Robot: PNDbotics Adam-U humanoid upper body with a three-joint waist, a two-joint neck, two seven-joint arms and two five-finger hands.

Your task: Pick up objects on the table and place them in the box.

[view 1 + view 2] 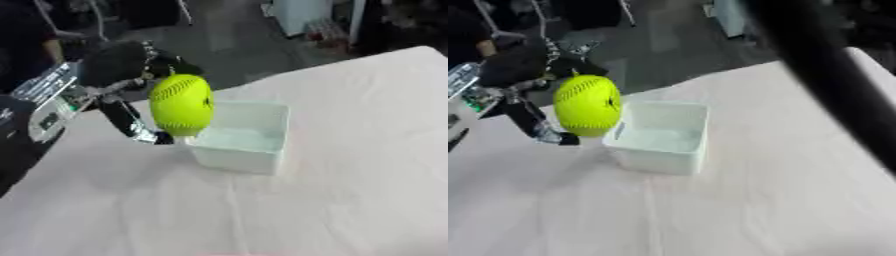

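The white table (332,200) fills most of both views, tilted so its far edge runs up toward the right, and its near and right parts are cut off by the frame. In the right eye view a broad dark blurred band (833,75) crosses the upper right corner and hides part of the table's far side; what it is cannot be made out. Next in size, the robot's left arm comes in from the left edge, black with silver parts, its upper portion blurred against the dark floor behind. The white box (254,150) stands open near the table's far edge, rectangular, its inside pale and with nothing discernible in it. The yellow-green ball (181,105), with a stitched seam showing, hangs above the table at the box's left wall, overlapping that wall's upper edge in both views. The left hand (131,120) holds it from the left and behind, its fingers curled round the ball, one dark finger reaching down below the ball's lower left; most of the hand shows to the left of the ball. The right hand shows in neither view.
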